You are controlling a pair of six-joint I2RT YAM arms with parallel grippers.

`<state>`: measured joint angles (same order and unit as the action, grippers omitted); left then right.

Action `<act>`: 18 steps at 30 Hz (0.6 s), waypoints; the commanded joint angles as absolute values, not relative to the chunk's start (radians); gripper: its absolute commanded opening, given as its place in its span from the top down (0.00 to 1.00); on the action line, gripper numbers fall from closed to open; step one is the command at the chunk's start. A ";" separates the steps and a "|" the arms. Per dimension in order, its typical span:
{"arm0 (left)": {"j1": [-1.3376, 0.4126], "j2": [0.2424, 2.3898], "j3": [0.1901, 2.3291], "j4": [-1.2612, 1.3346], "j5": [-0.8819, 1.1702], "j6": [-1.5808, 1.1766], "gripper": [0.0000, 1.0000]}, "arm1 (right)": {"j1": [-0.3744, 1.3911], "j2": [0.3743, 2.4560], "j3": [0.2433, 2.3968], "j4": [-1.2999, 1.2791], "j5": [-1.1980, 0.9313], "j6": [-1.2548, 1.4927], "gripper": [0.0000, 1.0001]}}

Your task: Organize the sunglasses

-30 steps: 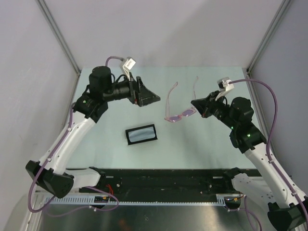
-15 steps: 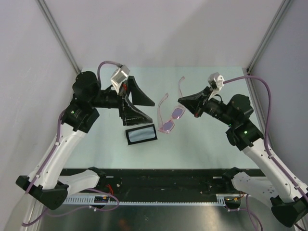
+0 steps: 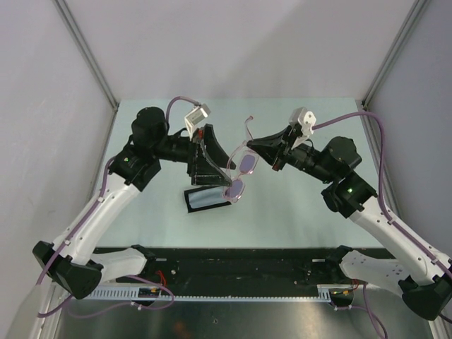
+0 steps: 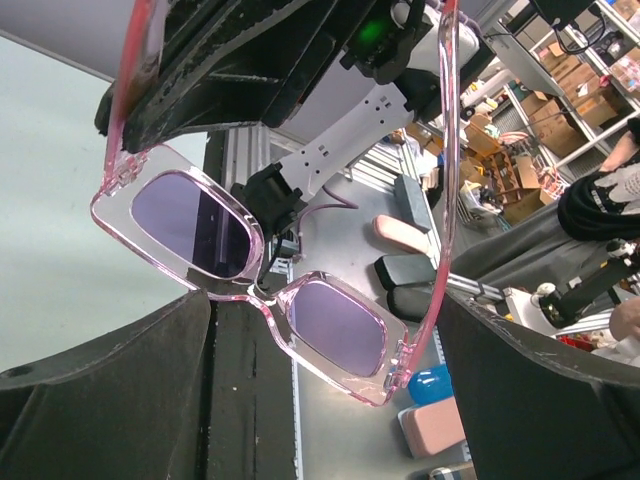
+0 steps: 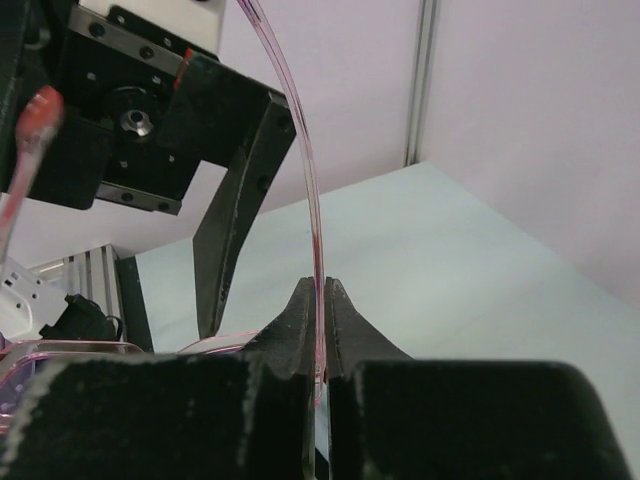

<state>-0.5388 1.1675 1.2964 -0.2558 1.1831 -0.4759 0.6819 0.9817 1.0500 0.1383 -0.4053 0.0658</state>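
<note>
So the right tool (image 3: 258,144) is pinched tight on one slim temple arm of the sunglasses (image 3: 239,174), holding them up off the table (image 3: 304,208) with the purple lenses hanging down, right by the black case (image 3: 207,197). The left tool (image 3: 212,157) is spread wide with nothing in it. From its wrist view the frame sits between its fingers (image 4: 110,370), not gripped.

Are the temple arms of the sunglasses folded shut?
No, the left wrist view shows the sunglasses with both temple arms spread open, reaching away from the front frame.
</note>
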 commanded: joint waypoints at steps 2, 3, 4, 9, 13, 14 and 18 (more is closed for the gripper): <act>-0.548 1.158 1.282 -0.233 1.183 -0.491 0.00 | 0.707 0.963 1.114 0.221 -0.379 0.035 1.00; -0.551 1.157 1.279 -0.235 1.181 -0.491 0.00 | 0.707 0.960 1.115 0.222 -0.382 0.037 1.00; -0.551 1.157 1.278 -0.233 1.181 -0.488 0.00 | 0.707 0.956 1.115 0.227 -0.385 0.038 1.00; -0.574 1.177 1.281 -0.232 1.212 -0.479 0.00 | 0.710 0.946 1.123 0.250 -0.406 0.055 1.00; -0.592 1.186 1.295 -0.233 1.218 -0.485 0.08 | 0.710 0.948 1.124 0.270 -0.417 0.057 1.00; -0.594 1.189 1.298 -0.232 1.219 -0.486 0.11 | 0.712 0.946 1.123 0.276 -0.419 0.058 1.00; -0.601 1.198 1.316 -0.229 1.224 -0.500 0.19 | 0.712 0.951 1.126 0.322 -0.437 0.060 1.00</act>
